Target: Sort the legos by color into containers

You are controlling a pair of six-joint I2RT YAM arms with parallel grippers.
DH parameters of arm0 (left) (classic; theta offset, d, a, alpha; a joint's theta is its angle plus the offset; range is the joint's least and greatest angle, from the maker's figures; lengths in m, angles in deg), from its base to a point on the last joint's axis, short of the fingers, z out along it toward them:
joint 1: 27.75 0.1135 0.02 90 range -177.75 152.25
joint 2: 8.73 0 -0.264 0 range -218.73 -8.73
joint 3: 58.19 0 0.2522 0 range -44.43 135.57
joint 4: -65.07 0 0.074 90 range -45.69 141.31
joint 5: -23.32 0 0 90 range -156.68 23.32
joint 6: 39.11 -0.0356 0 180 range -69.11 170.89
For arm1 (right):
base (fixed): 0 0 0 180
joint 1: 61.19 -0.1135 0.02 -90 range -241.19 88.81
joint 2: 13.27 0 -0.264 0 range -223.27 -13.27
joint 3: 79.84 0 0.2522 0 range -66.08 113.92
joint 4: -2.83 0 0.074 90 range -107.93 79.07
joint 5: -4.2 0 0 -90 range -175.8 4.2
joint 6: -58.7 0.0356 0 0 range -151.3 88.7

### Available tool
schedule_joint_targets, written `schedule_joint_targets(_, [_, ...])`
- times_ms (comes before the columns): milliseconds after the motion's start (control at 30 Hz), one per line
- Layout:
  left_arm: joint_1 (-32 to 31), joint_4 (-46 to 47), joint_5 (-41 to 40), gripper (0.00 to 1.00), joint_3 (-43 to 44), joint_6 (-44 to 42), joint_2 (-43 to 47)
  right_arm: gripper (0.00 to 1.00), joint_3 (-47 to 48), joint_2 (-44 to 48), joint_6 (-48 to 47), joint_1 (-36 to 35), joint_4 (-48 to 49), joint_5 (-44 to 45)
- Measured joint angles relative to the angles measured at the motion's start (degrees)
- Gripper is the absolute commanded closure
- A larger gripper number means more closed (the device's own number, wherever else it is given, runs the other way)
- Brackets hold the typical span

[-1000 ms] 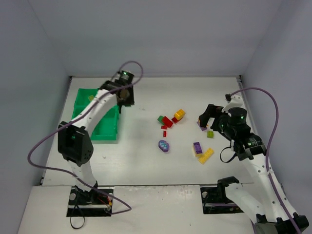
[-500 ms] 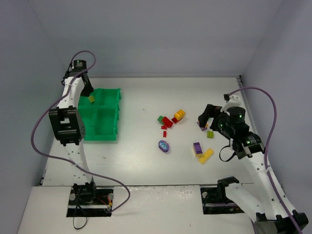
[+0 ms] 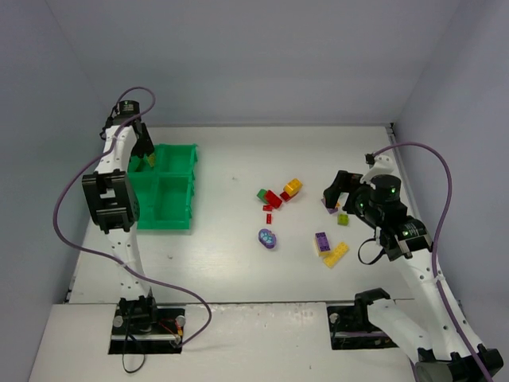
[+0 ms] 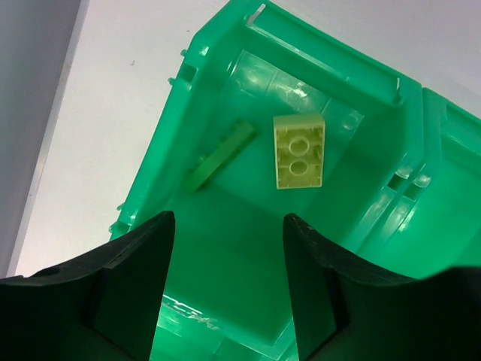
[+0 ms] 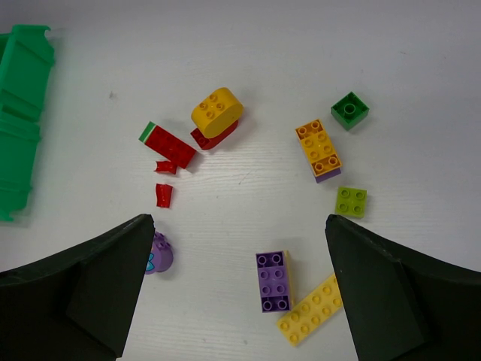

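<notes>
Left gripper (image 4: 225,223) is over at the far left corner of the worktop, hanging above the green tray (image 4: 218,47) with fingers parted and nothing between them. Down in that far-left compartment lie a lime brick (image 4: 299,151) and a slim green piece (image 4: 220,156), close together but not touching.

Across to the right gripper (image 5: 239,226): it hovers above the right half of the worktop, jaws spread wide, carrying nothing. Beneath it the loose legos sit scattered mid-table. There's a yellow rounded brick (image 5: 216,107) resting against a red brick (image 5: 170,146), with two small red bits (image 5: 164,195) just beside. Toward the right edge are a dark green brick (image 5: 349,110), an orange brick (image 5: 319,149) and a lime square (image 5: 351,201). Nearer in, a purple brick (image 5: 273,280) touches a long yellow brick (image 5: 310,320). The purple oval piece (image 5: 159,253) peeks out from behind a finger.
</notes>
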Motion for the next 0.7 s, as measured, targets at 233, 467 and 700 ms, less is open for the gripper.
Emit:
schedule_joint_targets(233, [-0.48,-0.50,1.18,0.46,-3.21,0.63,5.20,0.06,-0.24,0.57,-0.02,0.00,0.00,0.02])
schedule_joint_targets(467, [-11.82,0.22,3.02,0.46,-7.85,0.46,18.91,0.06,-0.50,0.90,-0.09,0.02,-0.02,0.90])
schedule_joint_targets(700, [-35.21,4.22,8.02,0.46,-14.88,0.55,23.67,0.07,-0.50,1.03,-0.11,0.02,0.00,1.05])
